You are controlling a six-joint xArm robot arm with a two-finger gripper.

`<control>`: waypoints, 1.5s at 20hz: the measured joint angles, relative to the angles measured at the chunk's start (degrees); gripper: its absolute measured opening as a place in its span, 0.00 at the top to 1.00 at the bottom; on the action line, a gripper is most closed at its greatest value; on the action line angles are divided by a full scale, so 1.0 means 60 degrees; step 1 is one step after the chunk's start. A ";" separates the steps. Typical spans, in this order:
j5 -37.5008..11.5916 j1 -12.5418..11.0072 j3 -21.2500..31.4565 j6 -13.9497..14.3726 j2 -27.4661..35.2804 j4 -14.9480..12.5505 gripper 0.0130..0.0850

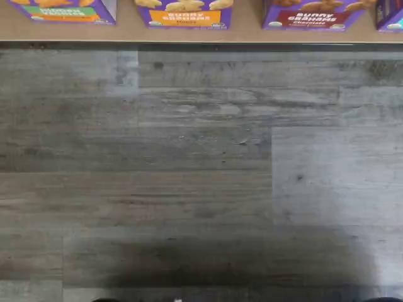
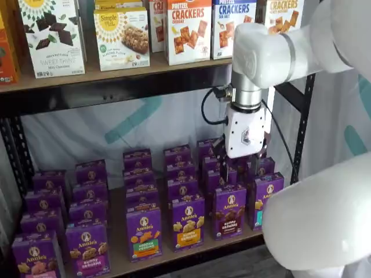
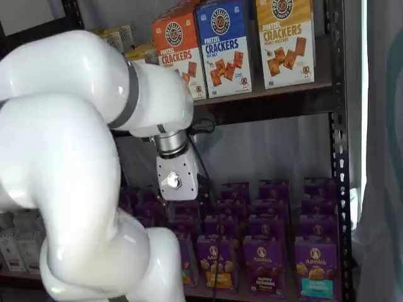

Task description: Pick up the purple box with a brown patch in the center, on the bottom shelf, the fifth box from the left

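On the bottom shelf (image 2: 119, 263), rows of small purple Annie's cartons stand upright, running back toward the rear of the rack. Going left to right along the front row in a shelf view, there is a carton with a green band (image 2: 144, 233), then one with a yellow band (image 2: 187, 222), then the purple box (image 2: 229, 211) with dark brown bunny cookies across its middle and a maroon band at its foot. Just beside it on the right stands a carton with a teal patch (image 2: 265, 197).

The other shelf view shows the same purple box (image 3: 263, 265) in the front row, between the yellow-banded carton and the teal one. In the wrist view its lower edge (image 1: 312, 16) reads "bunny grahams", with grey plank floor (image 1: 189, 170) below the shelf lip.

The hand (image 2: 243, 165) hangs from the white arm out in front of the shelf, before the purple box and clear of it. Its black fingers are hard to make out against the cartons; it stands fully open and holds nothing.
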 joint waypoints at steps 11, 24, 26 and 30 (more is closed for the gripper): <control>-0.3444 -0.0550 0.0354 -0.0896 0.2817 0.0444 0.00; -0.6581 -0.1173 -0.1062 -0.1458 0.7528 0.0248 0.00; -0.6967 -0.1319 -0.1392 -0.1569 0.8207 0.0197 0.00; -0.7406 -0.1572 -0.1979 -0.1788 0.9207 0.0151 0.00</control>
